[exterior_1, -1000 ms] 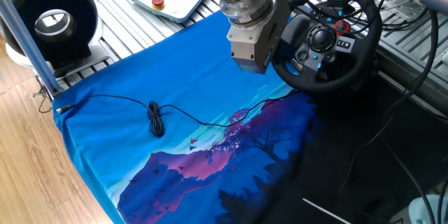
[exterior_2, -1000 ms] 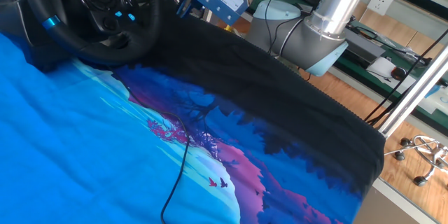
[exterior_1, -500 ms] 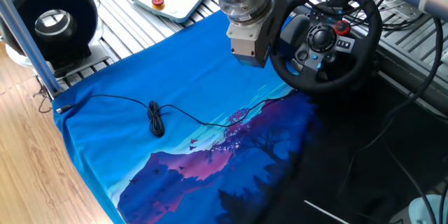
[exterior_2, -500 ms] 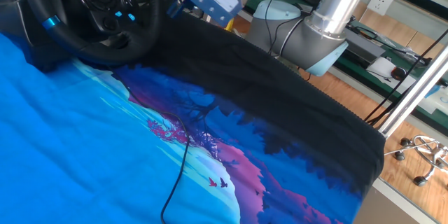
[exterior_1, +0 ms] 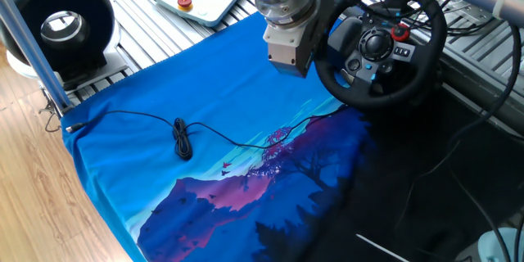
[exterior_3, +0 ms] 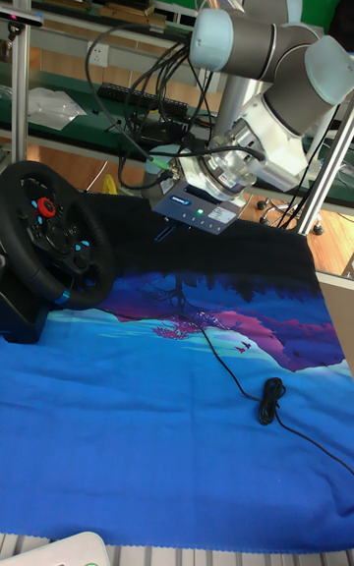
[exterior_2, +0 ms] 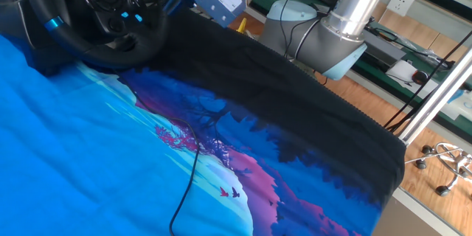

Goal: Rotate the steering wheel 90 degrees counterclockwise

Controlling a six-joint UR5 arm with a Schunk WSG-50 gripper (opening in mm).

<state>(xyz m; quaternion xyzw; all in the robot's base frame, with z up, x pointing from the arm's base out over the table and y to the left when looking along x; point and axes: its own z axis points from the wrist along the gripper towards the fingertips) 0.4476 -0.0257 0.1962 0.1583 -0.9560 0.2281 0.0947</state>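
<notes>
The gripper (exterior_3: 169,229) hangs in the air above the surface (exterior_1: 164,90), pointing toward the steering wheel (exterior_1: 381,45). In the tall fixed view its dark fingers stick out from under a grey box-shaped body with a green light, but they are small and dark against the black part of the cloth, so I cannot tell whether the gripper is open or closed. Nothing shows between the fingers.

The steering wheel stands just beside the gripper, on the side the fingers point to, and sits lower than the gripper's body. It is propped up on its base, with the rim tilted back. The hub carries a red dial, small coloured buttons and silver spokes, and a blue stripe marks the rim. In one fixed view the gripper's body overlaps the near edge of the rim; in the tall fixed view there is a clear gap between them, so they are apart.

Below the gripper lies a cloth (exterior_3: 147,428) printed in blue and purple. A thin black cable (exterior_1: 182,139) runs across the cloth, with a small coiled bundle well away from the gripper.
</notes>
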